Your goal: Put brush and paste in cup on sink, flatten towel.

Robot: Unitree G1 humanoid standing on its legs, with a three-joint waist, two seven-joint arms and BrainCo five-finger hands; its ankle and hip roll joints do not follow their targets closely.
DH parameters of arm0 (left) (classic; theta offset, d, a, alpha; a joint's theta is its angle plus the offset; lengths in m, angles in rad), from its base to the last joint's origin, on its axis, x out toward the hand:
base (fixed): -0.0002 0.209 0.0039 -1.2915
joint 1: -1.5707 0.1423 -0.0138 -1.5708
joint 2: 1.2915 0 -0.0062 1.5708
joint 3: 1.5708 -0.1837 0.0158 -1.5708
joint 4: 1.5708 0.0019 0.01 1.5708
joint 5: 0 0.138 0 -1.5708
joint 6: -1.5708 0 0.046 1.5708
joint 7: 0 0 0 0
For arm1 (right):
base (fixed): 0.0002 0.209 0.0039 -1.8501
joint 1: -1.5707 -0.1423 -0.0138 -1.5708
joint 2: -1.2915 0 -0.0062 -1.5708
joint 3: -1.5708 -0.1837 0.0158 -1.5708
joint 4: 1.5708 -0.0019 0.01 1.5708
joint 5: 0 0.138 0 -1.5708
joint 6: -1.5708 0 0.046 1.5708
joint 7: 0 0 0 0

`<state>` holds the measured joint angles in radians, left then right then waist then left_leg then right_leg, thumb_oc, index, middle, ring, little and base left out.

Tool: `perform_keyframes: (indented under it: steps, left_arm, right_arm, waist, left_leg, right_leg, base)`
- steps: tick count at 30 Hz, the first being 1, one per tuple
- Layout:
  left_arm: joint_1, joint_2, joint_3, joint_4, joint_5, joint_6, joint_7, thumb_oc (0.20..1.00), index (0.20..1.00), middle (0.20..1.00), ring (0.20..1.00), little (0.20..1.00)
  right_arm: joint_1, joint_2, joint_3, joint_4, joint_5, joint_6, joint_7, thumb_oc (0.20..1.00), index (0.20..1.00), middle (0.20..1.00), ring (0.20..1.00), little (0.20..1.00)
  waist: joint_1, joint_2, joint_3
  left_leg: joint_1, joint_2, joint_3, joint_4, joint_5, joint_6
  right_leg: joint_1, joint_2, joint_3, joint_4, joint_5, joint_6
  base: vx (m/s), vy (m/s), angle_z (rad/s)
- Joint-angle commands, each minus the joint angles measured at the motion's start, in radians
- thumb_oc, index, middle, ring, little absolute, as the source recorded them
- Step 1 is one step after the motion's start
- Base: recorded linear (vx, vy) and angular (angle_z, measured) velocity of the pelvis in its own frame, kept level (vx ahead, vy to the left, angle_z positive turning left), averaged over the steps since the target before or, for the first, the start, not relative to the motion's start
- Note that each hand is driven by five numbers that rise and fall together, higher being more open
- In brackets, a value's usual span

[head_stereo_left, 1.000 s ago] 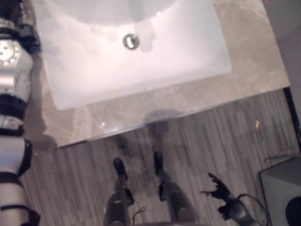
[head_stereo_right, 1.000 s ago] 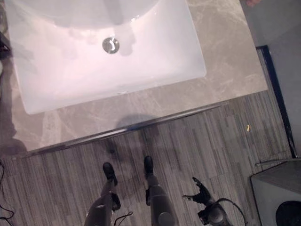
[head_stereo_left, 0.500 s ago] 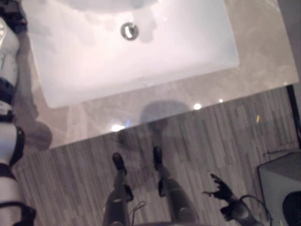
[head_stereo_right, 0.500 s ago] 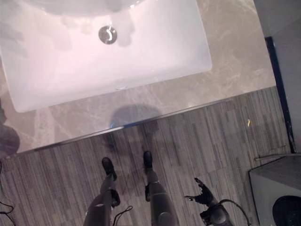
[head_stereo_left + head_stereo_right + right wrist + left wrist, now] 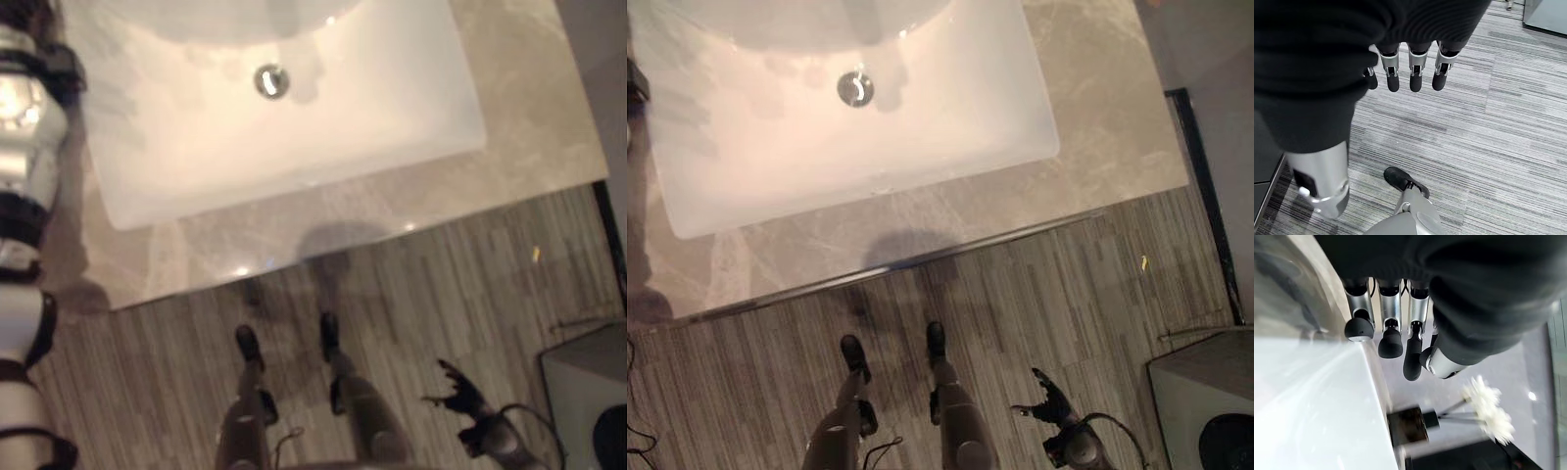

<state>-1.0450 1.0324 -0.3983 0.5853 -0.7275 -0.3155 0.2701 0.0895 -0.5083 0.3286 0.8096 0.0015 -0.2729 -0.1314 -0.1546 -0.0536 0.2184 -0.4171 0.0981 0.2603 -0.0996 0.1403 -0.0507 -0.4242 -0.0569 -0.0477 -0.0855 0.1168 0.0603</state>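
Observation:
A white rectangular sink (image 5: 196, 186) with a round metal drain (image 5: 271, 80) is set in a marble counter (image 5: 529, 147). My left arm runs up the left edge of the eye views beside the sink. In its wrist view my left hand (image 5: 1391, 333) hovers over the sink's white rim (image 5: 1312, 411), fingers relaxed and holding nothing. My right hand (image 5: 458, 394) hangs low at my side above the floor. Its fingers (image 5: 1415, 73) are straight and hold nothing.
Past the left hand stands a dark square holder (image 5: 1408, 425) with sticks and white tufts (image 5: 1488, 409). A grey box (image 5: 588, 401) sits on the striped floor at the lower right. The counter's front edge (image 5: 921, 259) runs across the middle.
The whole picture shifted up and back down with the camera. Both hands keep the same posture and place.

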Motion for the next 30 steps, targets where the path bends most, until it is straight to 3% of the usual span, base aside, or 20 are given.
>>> perform_keyframes:
  steps: [1,2,6,9,12,14,19,22,27,30]
  left_arm:
    - [0.064,-0.002,0.064,-0.008,0.025,-0.062,-0.016,0.2,0.2,0.2,0.2,0.2]
    - [0.165,-0.012,0.11,-0.086,0.014,-0.069,-0.038,0.2,0.2,0.2,0.2,0.2]
    - [0.281,-0.028,0.166,-0.179,0.014,-0.072,-0.059,0.2,0.2,0.2,0.2,0.2]
    - [0.494,-0.039,0.268,-0.321,0.001,-0.072,-0.113,0.2,0.2,0.2,0.2,0.2]
    - [0.613,-0.047,0.333,-0.378,0.003,-0.067,-0.134,0.2,0.2,0.2,0.2,0.2]
    - [0.779,-0.076,0.402,-0.463,-0.015,-0.061,-0.191,0.2,0.2,0.2,0.2,0.2]
    - [0.964,-0.09,0.467,-0.589,-0.038,-0.046,-0.263,0.2,0.2,0.2,0.2,0.2]
    - [1.108,-0.147,0.535,-0.677,-0.059,-0.047,-0.312,0.2,0.2,0.2,0.2,0.2]
    - [1.22,-0.227,0.676,-0.702,-0.014,-0.081,-0.279,0.2,0.2,0.2,0.2,0.2]
    - [1.303,-0.341,0.844,-0.635,0.134,-0.113,-0.152,0.2,0.2,0.2,0.2,0.2]
  right_arm:
    - [0.073,-0.027,-0.046,0.034,0.005,0.005,-0.023,1.0,1.0,1.0,1.0,1.0]
    - [0.077,-0.018,-0.065,0.057,-0.003,0.012,-0.03,1.0,1.0,1.0,1.0,1.0]
    - [0.086,-0.011,-0.09,0.08,-0.016,0.022,-0.031,1.0,1.0,1.0,1.0,1.0]
    - [0.114,0.012,-0.128,0.131,-0.028,0.035,-0.026,1.0,1.0,1.0,1.0,1.0]
    - [0.124,0.019,-0.136,0.144,-0.043,0.04,-0.016,1.0,1.0,1.0,1.0,1.0]
    - [0.13,0.035,-0.156,0.18,-0.055,0.047,-0.006,1.0,1.0,1.0,1.0,1.0]
    - [0.139,0.063,-0.175,0.228,-0.072,0.055,-0.002,1.0,1.0,1.0,1.0,1.0]
    - [0.131,0.091,-0.19,0.292,-0.08,0.062,-0.003,1.0,1.0,1.0,1.0,1.0]
    - [0.127,0.108,-0.187,0.323,-0.098,0.066,0.001,1.0,1.0,1.0,1.0,1.0]
    - [0.114,0.126,-0.199,0.339,-0.095,0.059,-0.002,1.0,1.0,1.0,1.0,1.0]
  waist:
    - [0.011,0.016,-0.025]
    - [0.019,0.022,-0.033]
    - [0.026,0.031,-0.039]
    - [0.043,0.041,-0.06]
    - [0.048,0.043,-0.07]
    - [0.056,0.044,-0.094]
    - [0.06,0.044,-0.126]
    - [0.067,0.041,-0.15]
    - [0.082,0.035,-0.161]
    - [0.11,0.028,-0.17]
  left_leg:
    - [0.071,0.024,-0.092,0.012,-0.102,-0.023]
    - [0.103,0.02,-0.089,0.012,-0.11,-0.023]
    - [0.151,0.016,-0.088,0.012,-0.123,-0.02]
    - [0.234,0.008,-0.076,0.012,-0.143,-0.01]
    - [0.272,0.005,-0.068,0.012,-0.153,-0.006]
    - [0.316,0.002,-0.063,0.012,-0.166,-0.002]
    - [0.357,-0.002,-0.062,0.012,-0.177,0.004]
    - [0.379,-0.009,-0.067,0.012,-0.186,0.011]
    - [0.394,-0.018,-0.081,0.012,-0.189,0.017]
    - [0.404,-0.019,-0.085,0.012,-0.192,0.02]
  right_leg:
    - [0.044,-0.057,-0.059,-0.002,-0.008,0.079]
    - [0.076,-0.061,-0.067,-0.002,-0.016,0.08]
    - [0.123,-0.067,-0.077,-0.002,-0.024,0.08]
    - [0.198,-0.078,-0.078,-0.002,-0.034,0.082]
    - [0.232,-0.08,-0.074,-0.002,-0.042,0.081]
    - [0.274,-0.085,-0.072,-0.002,-0.05,0.083]
    - [0.321,-0.093,-0.081,-0.002,-0.056,0.086]
    - [0.352,-0.099,-0.089,-0.002,-0.058,0.087]
    - [0.377,-0.106,-0.098,-0.002,-0.061,0.087]
    - [0.393,-0.111,-0.108,-0.002,-0.066,0.085]
  base:
    - [0.0,0.0,0.0]
    - [0.0,0.0,0.0]
    - [-0.03,0.014,0.11]
    - [-0.01,0.05,0.05]
    - [-0.02,0.052,0.04]
    - [-0.04,0.043,0.0]
    - [-0.06,0.043,0.02]
    - [-0.07,0.05,0.09]
    - [-0.06,0.033,0.08]
    - [-0.08,0.001,0.03]
